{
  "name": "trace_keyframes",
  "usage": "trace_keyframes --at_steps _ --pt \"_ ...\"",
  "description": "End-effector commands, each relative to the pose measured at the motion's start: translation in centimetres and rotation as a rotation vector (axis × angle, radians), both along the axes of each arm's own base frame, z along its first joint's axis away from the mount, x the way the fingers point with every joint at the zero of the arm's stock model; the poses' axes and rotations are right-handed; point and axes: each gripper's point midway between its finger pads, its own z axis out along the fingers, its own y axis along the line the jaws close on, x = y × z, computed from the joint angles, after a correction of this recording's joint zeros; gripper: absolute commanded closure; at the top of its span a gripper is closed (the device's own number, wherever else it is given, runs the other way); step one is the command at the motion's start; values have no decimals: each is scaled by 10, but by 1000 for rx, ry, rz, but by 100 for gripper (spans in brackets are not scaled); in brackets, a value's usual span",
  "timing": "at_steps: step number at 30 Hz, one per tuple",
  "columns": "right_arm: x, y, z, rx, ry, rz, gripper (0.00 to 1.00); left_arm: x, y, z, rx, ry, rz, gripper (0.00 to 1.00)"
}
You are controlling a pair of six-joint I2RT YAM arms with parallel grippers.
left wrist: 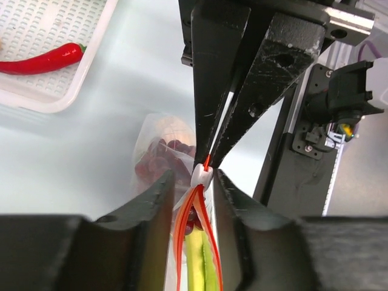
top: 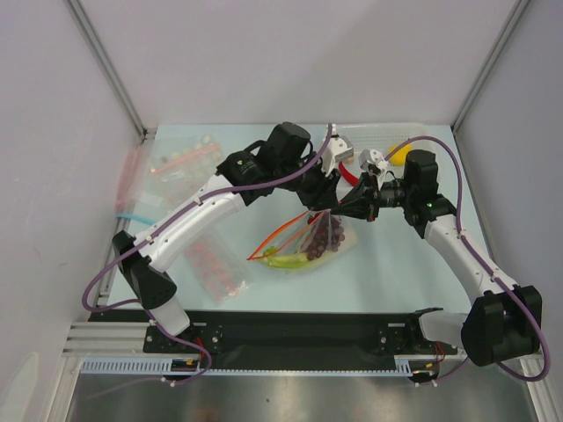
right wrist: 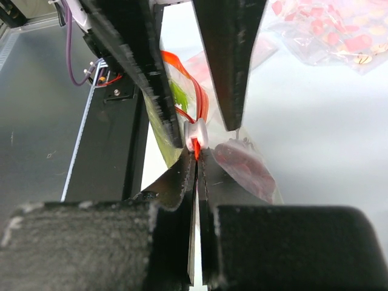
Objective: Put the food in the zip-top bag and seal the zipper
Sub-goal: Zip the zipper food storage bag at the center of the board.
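Note:
The clear zip-top bag (top: pixel 310 244) lies mid-table with its red-orange zipper (top: pixel 280 236) lifted. Inside it are the food items: dark grapes (top: pixel 322 239) and the green scallion (top: pixel 283 260). My right gripper (right wrist: pixel 197 159) is shut on the zipper's end just behind the white slider (right wrist: pixel 195 133). My left gripper (left wrist: pixel 194 182) is open and straddles the slider (left wrist: pixel 202 176). One finger (left wrist: pixel 227 194) is against the slider and the other stands a little apart. Below the slider the zipper's two strips (left wrist: pixel 200 242) are spread over the scallion (left wrist: pixel 200 260).
A white tray (left wrist: pixel 66 103) with a red chili (left wrist: pixel 42 59) sits behind the bag. A yellow fruit (top: pixel 396 156) lies at the back right. Dotted clear bags (top: pixel 189 163) (top: pixel 215 268) and a blue-strip bag (top: pixel 132 215) lie to the left.

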Motion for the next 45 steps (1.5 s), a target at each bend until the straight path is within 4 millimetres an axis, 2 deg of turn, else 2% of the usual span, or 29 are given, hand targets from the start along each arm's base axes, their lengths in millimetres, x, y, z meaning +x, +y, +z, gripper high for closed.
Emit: trace_keyframes --at_steps 1,2,3,5,8,10,13,15,17,19,27,29,36,39,40,41,45 --pt "-10 1 21 31 -93 50 100 0 2 9 -13 -33 -31 65" --pt "-9 1 21 31 -92 50 100 -1 1 8 -9 -33 -33 76" --pt "-9 1 21 31 -92 50 100 0 2 7 -3 -35 -32 83" --pt "-8 2 20 29 -84 50 100 0 3 6 1 -36 -30 92" --pt "-5 2 21 27 -76 39 100 -1 2 7 -3 -38 -37 99" --pt "-3 2 22 26 -71 33 97 -1 2 6 -3 -36 -41 100" --pt "-1 2 20 22 -61 22 86 -1 3 7 -3 -46 -43 100" --pt "-1 2 18 19 -57 17 72 -1 4 9 -4 -54 -43 100" --pt "-1 2 14 16 -50 15 64 -1 4 12 -12 -61 -43 100" --pt "-1 2 11 15 -42 14 63 -2 4 13 -17 -62 -44 100" --pt "1 2 1 9 -28 14 64 0 2 22 -36 -78 -45 100" --pt "1 2 -1 8 -25 11 69 0 2 23 -36 -79 -46 100" --pt "6 1 -7 -2 -22 -15 75 -1 3 27 -45 -84 -46 100" --pt "8 1 -8 -6 -23 -27 82 -2 3 28 -49 -86 -47 100" --pt "9 0 -8 -6 -22 -33 94 -2 3 29 -51 -85 -48 100" --pt "10 0 -7 -4 -21 -37 100 -2 3 28 -49 -84 -50 100" --pt "16 -4 -2 7 -23 -57 100 -4 6 15 -27 -63 -46 100"
